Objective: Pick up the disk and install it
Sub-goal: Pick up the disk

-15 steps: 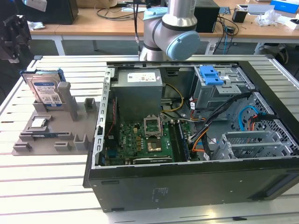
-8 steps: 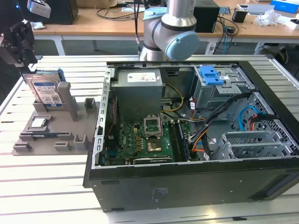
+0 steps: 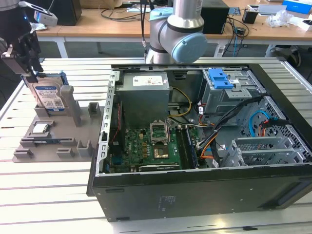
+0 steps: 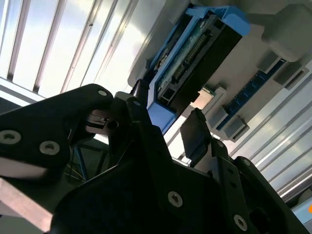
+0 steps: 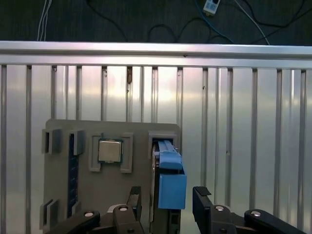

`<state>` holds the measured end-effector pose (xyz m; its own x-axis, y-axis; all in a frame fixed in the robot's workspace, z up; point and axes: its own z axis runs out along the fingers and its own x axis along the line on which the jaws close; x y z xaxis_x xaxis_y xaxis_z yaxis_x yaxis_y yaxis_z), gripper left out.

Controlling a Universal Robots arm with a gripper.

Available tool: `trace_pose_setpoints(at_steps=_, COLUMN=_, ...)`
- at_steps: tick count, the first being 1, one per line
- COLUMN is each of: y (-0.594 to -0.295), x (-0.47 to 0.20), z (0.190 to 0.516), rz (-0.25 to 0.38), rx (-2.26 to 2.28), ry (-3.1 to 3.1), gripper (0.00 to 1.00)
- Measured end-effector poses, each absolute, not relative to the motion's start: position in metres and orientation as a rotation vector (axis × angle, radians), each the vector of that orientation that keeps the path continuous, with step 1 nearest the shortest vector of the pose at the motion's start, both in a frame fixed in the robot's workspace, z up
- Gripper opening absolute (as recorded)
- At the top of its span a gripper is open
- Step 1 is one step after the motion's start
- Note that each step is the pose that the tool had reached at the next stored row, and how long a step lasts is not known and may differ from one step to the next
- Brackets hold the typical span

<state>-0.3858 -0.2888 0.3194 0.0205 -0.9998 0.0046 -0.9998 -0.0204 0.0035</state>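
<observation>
Exterior view: one disk (image 3: 48, 95) is seen upright in one grey holder (image 3: 68, 129) beside one processor chip (image 3: 40, 128). One gripper (image 3: 30, 68) is positioned just above, with one open computer case (image 3: 204, 185) at the exterior view's right.
First wrist view: two fingers (image 5: 135, 202) are spread, flanking the disk (image 5: 168, 183) ungrasped.
Second wrist view: the disk (image 4: 204, 48) is seen beyond the parted fingers (image 4: 195, 134).

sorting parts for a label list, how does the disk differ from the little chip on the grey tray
The disk is far larger than the chip. The disk stands on edge in a slot; the chip lies flat in a pocket. The disk has a blue frame and a white-and-blue label; the chip is plain silver. The jaws straddle the disk, not the chip. Both sit on the grey tray.
</observation>
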Motion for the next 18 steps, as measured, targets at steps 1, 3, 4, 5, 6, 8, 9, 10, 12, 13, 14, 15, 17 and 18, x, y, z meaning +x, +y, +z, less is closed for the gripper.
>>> trace_pose_setpoints(at_steps=1, y=-0.289, x=-0.386, z=0.317, rz=0.001, rx=2.243, ry=-2.192, gripper=0.54)
trace_pose_setpoints(at_steps=3, y=-0.288, x=-0.387, z=0.312, rz=0.001, rx=2.250, ry=-2.185, gripper=0.54)
trace_pose_setpoints(at_steps=4, y=-0.288, x=-0.387, z=0.308, rz=0.001, rx=2.253, ry=-2.181, gripper=0.54)
trace_pose_setpoints(at_steps=5, y=-0.288, x=-0.387, z=0.305, rz=0.001, rx=2.254, ry=-2.180, gripper=0.54)
trace_pose_setpoints(at_steps=6, y=-0.288, x=-0.388, z=0.303, rz=0.001, rx=2.254, ry=-2.180, gripper=0.54)
trace_pose_setpoints(at_steps=8, y=-0.288, x=-0.388, z=0.299, rz=0.001, rx=2.254, ry=-2.180, gripper=0.54)
trace_pose_setpoints(at_steps=9, y=-0.288, x=-0.388, z=0.295, rz=0.001, rx=2.254, ry=-2.180, gripper=0.54)
trace_pose_setpoints(at_steps=10, y=-0.288, x=-0.388, z=0.293, rz=0.001, rx=2.254, ry=-2.180, gripper=0.54)
trace_pose_setpoints(at_steps=12, y=-0.288, x=-0.389, z=0.288, rz=0.001, rx=2.253, ry=-2.181, gripper=0.54)
trace_pose_setpoints(at_steps=13, y=-0.288, x=-0.389, z=0.287, rz=0.001, rx=2.253, ry=-2.181, gripper=0.54)
trace_pose_setpoints(at_steps=14, y=-0.288, x=-0.389, z=0.286, rz=0.001, rx=2.253, ry=-2.181, gripper=0.54)
trace_pose_setpoints(at_steps=15, y=-0.288, x=-0.389, z=0.286, rz=0.001, rx=2.253, ry=-2.181, gripper=0.54)
trace_pose_setpoints(at_steps=17, y=-0.288, x=-0.389, z=0.286, rz=0.001, rx=2.253, ry=-2.181, gripper=0.54)
trace_pose_setpoints(at_steps=18, y=-0.288, x=-0.389, z=0.286, rz=0.001, rx=2.253, ry=-2.181, gripper=0.54)
